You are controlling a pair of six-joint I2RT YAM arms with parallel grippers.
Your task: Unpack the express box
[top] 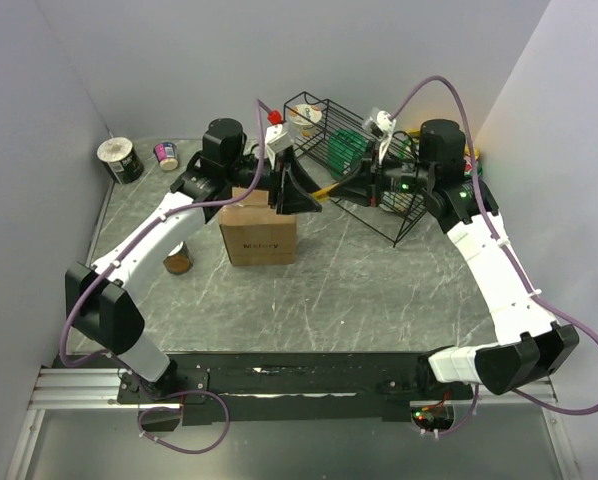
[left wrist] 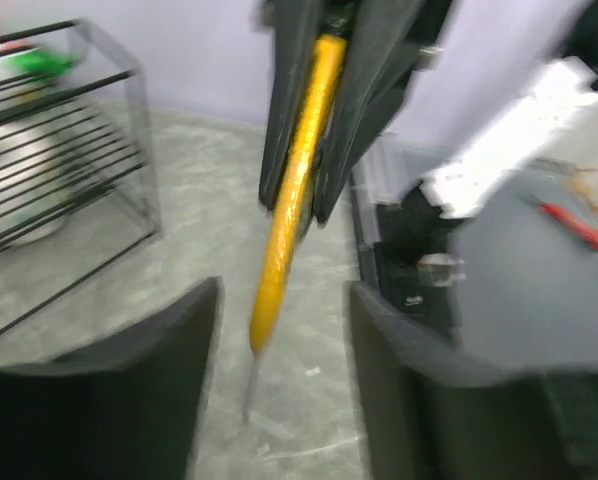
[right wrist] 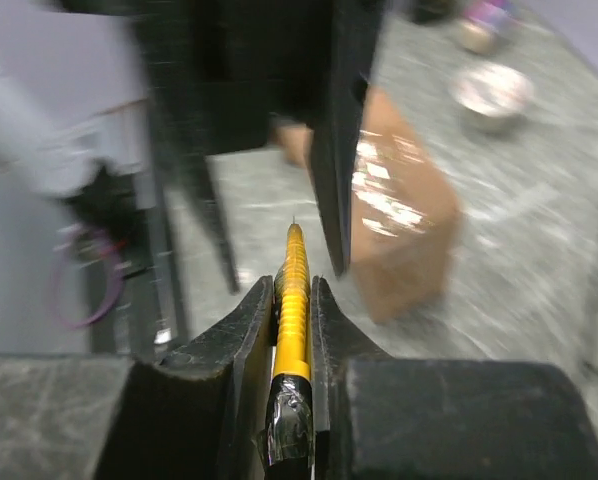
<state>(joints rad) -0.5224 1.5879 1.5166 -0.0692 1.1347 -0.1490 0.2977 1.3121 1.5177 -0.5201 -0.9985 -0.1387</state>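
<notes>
While the right claw (right wrist: 291, 287) pinches the yellow knife (right wrist: 292, 335), the left claw (left wrist: 284, 295) is spread around its tip (handoff step, I'd say). Meanwhile the box (top: 259, 238) sits at 8 o'clock from them and looks sealed. Next: bring the blade onto its top tape.

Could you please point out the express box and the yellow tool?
express box (top: 259, 240): top external view, on its front face.
yellow tool (right wrist: 292, 300): right wrist view, on the middle of its handle.
</notes>
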